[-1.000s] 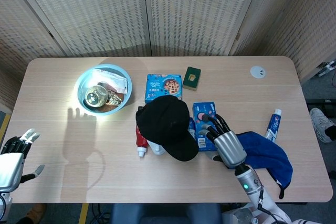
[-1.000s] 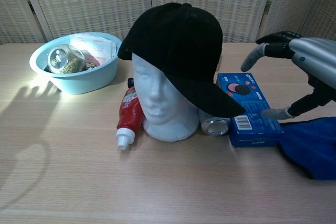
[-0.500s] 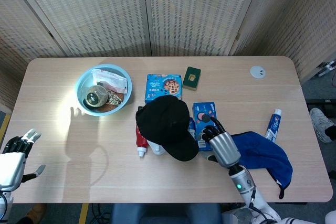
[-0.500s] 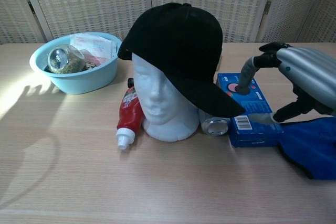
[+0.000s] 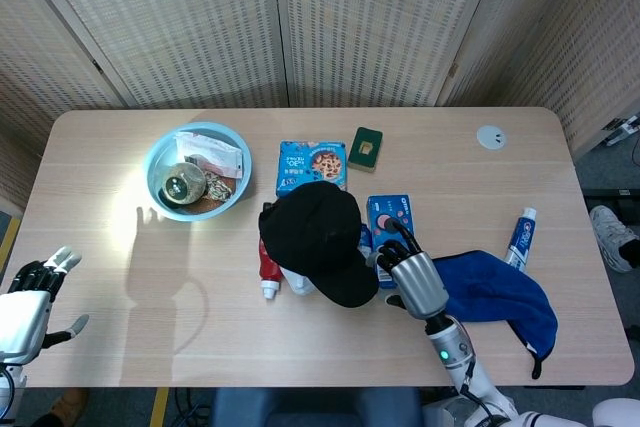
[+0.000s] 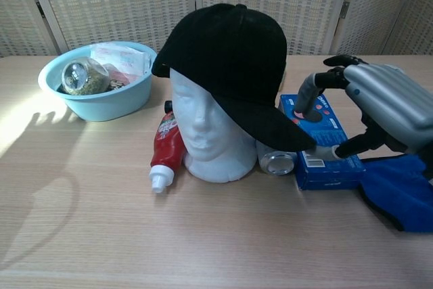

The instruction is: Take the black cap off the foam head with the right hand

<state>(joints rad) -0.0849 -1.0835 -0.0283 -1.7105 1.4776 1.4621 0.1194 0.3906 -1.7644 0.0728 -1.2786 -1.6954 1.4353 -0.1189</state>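
Soft black cap [image 6: 230, 52] on smooth foam head [image 6: 206, 137], right hand [image 6: 379, 109] seemingly spread beside brim

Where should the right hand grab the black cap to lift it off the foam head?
Grip the black cap by its brim, coming from the robot's right. The brim juts toward the open right hand, clear of the foam head.

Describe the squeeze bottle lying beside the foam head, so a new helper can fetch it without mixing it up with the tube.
Start at the white foam head wearing the black cap in the middle of the wooden table. The red squeeze bottle lies against the head, white cap toward the robot. The tube is blue and white, far right.
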